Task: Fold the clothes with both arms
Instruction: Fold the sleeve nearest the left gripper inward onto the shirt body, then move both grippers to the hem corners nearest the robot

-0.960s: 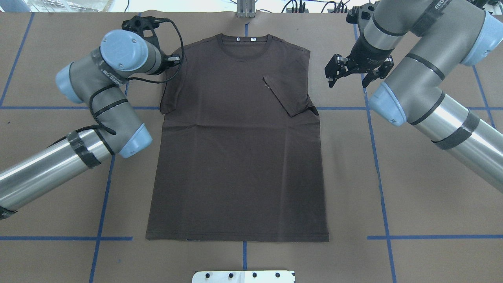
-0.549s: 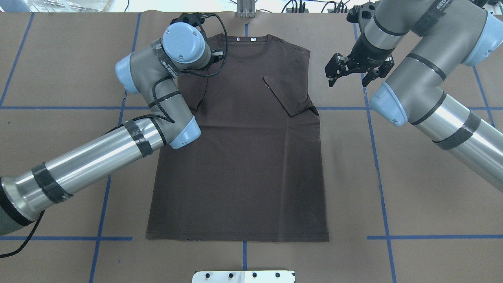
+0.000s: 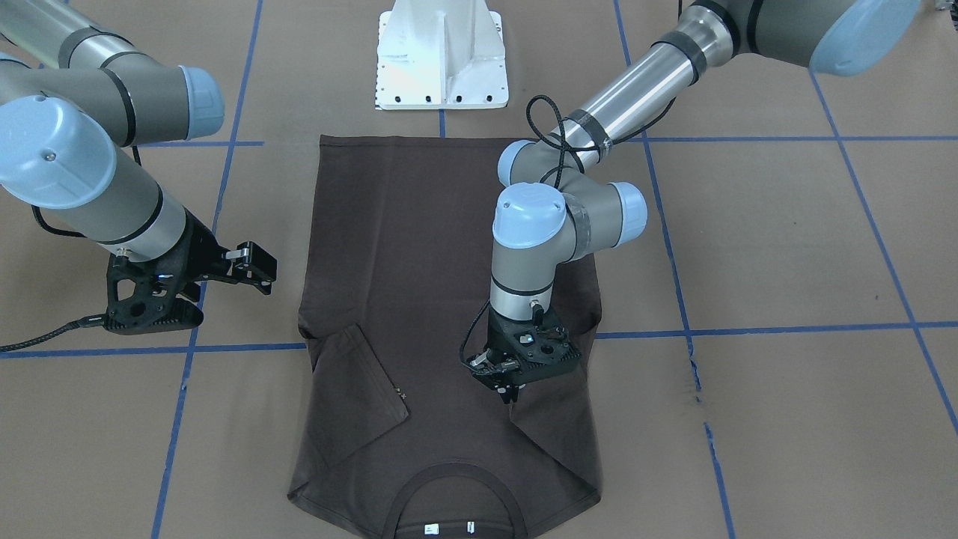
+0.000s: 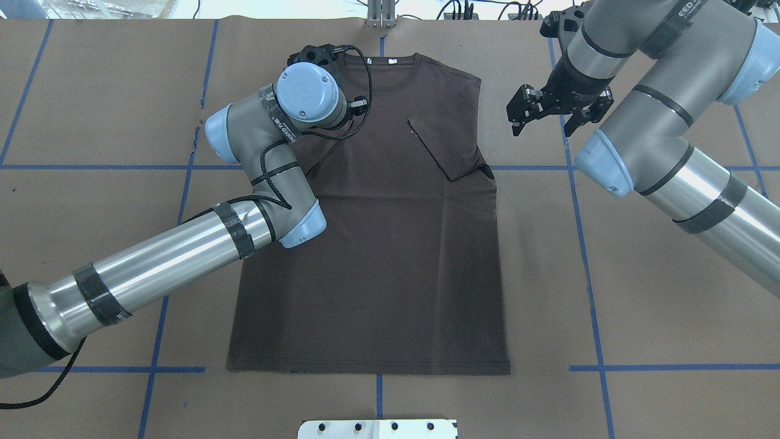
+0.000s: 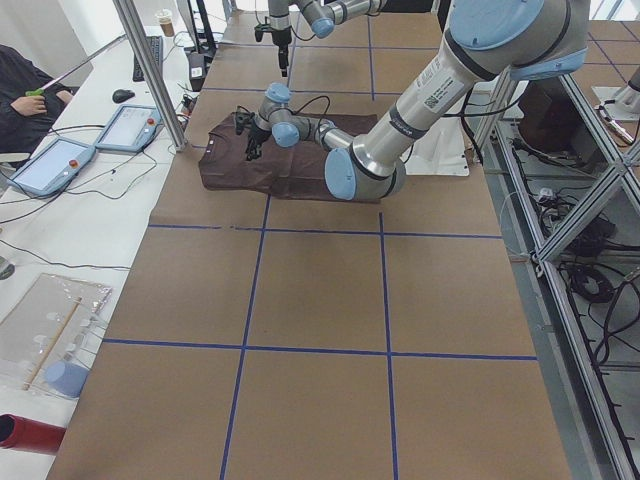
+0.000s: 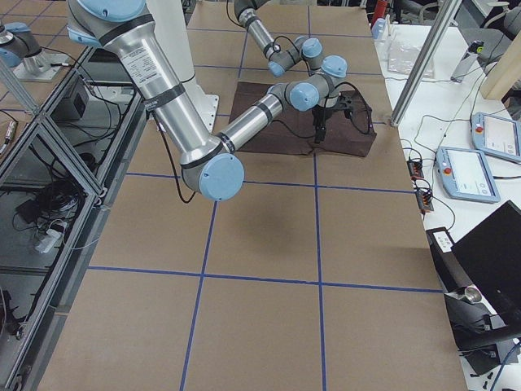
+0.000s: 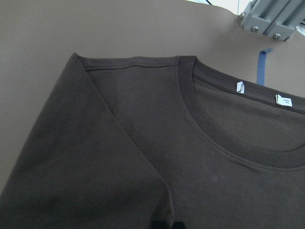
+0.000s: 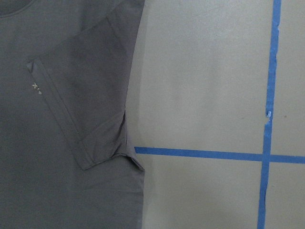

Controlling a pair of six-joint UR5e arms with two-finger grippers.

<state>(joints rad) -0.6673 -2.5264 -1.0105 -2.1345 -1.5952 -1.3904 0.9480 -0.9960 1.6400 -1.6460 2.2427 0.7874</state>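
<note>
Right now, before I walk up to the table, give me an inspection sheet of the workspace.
Surface: table covered in brown paper, blue tape grid.
Job's things: dark brown T-shirt lying flat, one sleeve folded in, the other laid over the chest.
Clutter: nothing seen.
Grippers: left gripper opening, letting go of the T-shirt's sleeve; right gripper open, over bare table beside the shirt.
Cables: black cable trailing from the right wrist.
Surroundings: white pedestal base; side bench with tablets; a person's sleeve.

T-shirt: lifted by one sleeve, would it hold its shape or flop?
Probably floppy: the T-shirt lies flat, its sleeve folded over with a sharp crease. Likely light, since the cloth looks thin. Pushed, it would probably bunch, not slide.
</note>
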